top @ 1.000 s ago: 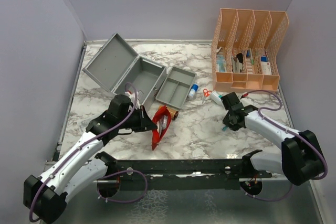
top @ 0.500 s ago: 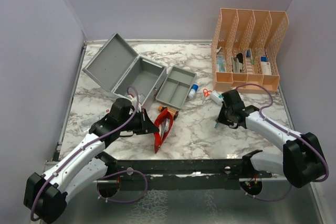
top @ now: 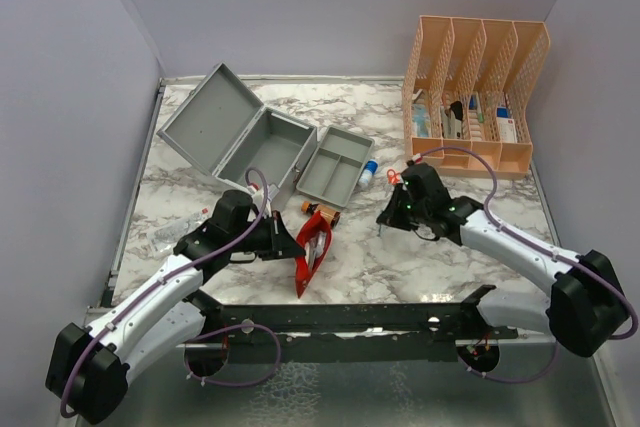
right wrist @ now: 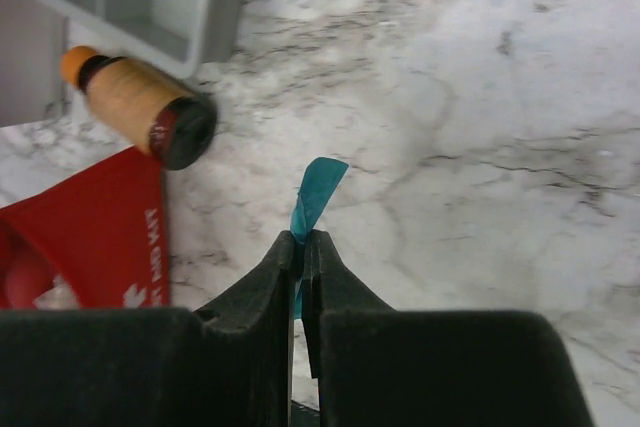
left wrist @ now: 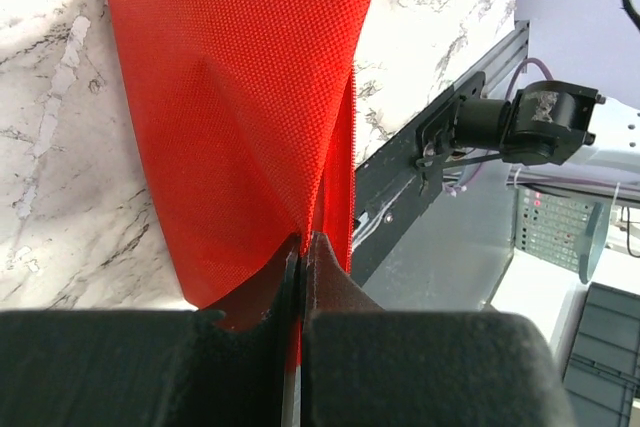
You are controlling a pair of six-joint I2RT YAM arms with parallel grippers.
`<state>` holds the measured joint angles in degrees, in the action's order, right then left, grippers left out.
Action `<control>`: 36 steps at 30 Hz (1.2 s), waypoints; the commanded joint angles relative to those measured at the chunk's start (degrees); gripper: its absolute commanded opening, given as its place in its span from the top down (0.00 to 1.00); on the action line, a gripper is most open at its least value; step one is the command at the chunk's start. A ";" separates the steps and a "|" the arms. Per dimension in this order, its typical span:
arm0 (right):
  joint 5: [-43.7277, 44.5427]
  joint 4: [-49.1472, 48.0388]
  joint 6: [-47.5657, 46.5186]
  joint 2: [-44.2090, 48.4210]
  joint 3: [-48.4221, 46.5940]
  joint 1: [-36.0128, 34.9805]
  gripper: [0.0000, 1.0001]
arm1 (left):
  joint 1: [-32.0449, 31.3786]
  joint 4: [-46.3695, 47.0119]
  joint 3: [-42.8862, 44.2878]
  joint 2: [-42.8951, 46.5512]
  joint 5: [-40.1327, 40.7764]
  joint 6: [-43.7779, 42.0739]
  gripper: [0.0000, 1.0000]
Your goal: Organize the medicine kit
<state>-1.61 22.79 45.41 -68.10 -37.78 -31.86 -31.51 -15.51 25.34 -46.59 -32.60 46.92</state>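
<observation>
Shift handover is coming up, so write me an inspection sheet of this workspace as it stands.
Surface: marble table, items scattered.
Job's things: medicine kit open, lid tipped back; inner tray out, beside it on the table.
Clutter: red pouch, orange-capped bottle, scissors, peach organizer holding supplies.
Grippers: left gripper shut on the red pouch; right gripper shut on a teal strip.
Cables: purple cables loop along both arms.
Surroundings: lavender walls.

The medicine kit [top: 207,119] is grey, pouch [top: 308,252] red, organizer [top: 476,62] peach, strip [right wrist: 316,190] teal, table [top: 385,259] grey-veined white.
</observation>
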 commanded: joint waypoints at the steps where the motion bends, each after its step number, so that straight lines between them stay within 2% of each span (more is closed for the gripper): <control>1: 0.68 -1.93 6.12 -1.68 -6.40 -7.58 0.96 | 0.10 -2.71 1.90 0.12 2.13 -3.41 1.00; 10: 7.12 -0.04 14.60 -7.69 -17.44 -23.65 0.96 | 0.11 -2.86 2.71 0.26 3.19 -4.40 1.00; 15: 9.25 -0.30 17.45 -10.89 -18.68 -28.42 0.96 | 0.12 -2.79 2.91 0.70 4.32 -3.68 1.00; 24: 13.46 1.63 20.06 -17.04 -21.31 -30.61 0.96 | 0.13 -3.39 3.13 1.28 4.71 -3.76 1.00; 36: 11.92 2.39 22.43 -22.37 -24.19 -30.63 0.91 | 0.13 -3.49 3.66 0.58 4.41 -4.27 1.00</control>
<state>8.75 24.21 66.26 -89.41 -60.84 -62.00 -31.51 -18.65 27.00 -46.09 -29.12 43.72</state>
